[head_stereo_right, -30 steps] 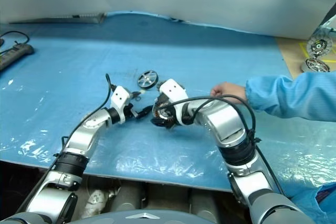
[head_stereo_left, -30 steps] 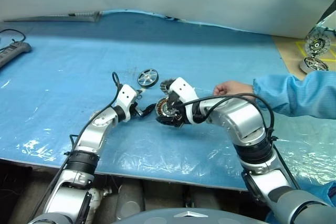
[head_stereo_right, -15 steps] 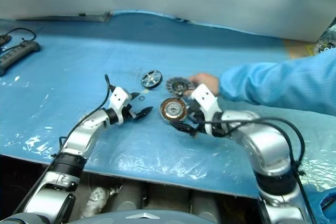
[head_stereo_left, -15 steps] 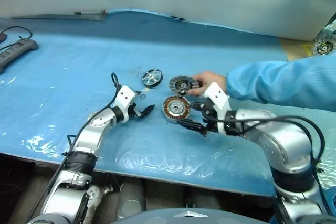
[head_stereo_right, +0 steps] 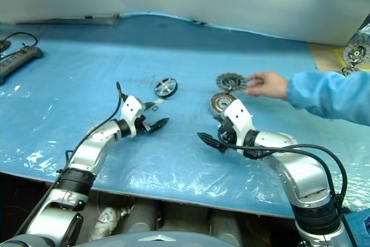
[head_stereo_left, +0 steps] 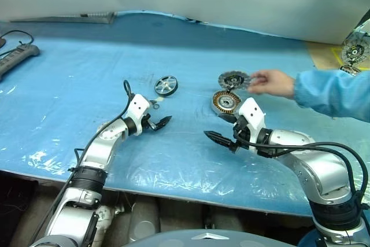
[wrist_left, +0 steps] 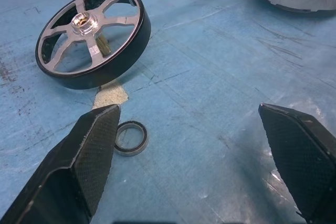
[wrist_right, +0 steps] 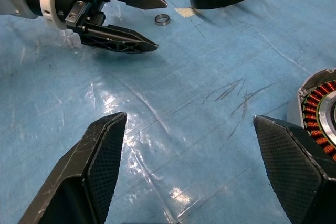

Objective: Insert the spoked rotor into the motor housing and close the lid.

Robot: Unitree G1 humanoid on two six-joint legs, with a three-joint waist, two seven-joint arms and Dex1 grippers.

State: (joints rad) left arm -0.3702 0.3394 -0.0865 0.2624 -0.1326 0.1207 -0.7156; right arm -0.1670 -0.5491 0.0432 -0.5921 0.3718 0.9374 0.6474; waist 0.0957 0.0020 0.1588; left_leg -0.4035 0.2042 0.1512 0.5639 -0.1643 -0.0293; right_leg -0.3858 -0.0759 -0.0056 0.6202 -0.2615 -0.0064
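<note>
Both grippers, left (head_stereo_left: 163, 122) and right (head_stereo_left: 222, 134), hover with jaws released, empty; the rotor (head_stereo_left: 165, 85) lies on the counter (head_stereo_left: 69, 79); a hand (head_stereo_left: 272, 83) touches the lid (head_stereo_left: 232, 79) behind the housing (head_stereo_left: 226, 102).

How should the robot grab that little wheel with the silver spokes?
Probably by its dark rim, coming down from above. The spoked rotor lies tilted on the blue mat, so its round edge offers two opposite sides for the fingers. The open left gripper is nearest; the small ring beside it should be avoided.
</note>
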